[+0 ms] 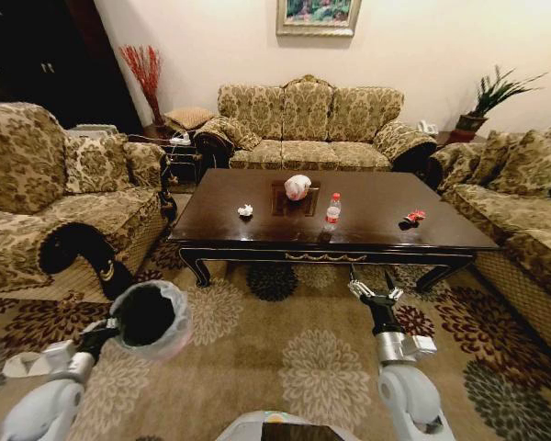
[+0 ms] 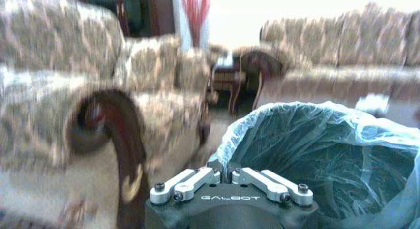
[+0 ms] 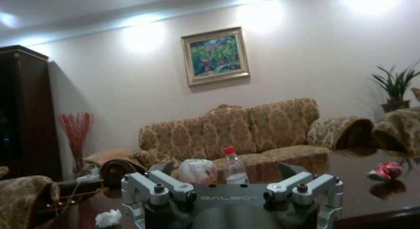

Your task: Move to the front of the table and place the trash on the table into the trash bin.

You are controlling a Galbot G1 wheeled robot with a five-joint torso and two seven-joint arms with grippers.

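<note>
Trash bin (image 1: 151,317) clamped in left claw (image 2: 227,179); right claw (image 3: 233,189) raised, spread, empty.

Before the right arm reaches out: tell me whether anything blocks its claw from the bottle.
Nothing visible does. The right claw hangs open over the rug before the table's front edge; the bottle stands upright just beyond, bare tabletop around it. The left claw holds the bin.

The word "GALBOT" stands in pale letters on the dark body of the left gripper (image 2: 229,182), just behind its fingers. The same "GALBOT" stands, fainter, on the body of the right gripper (image 3: 231,176).
</note>
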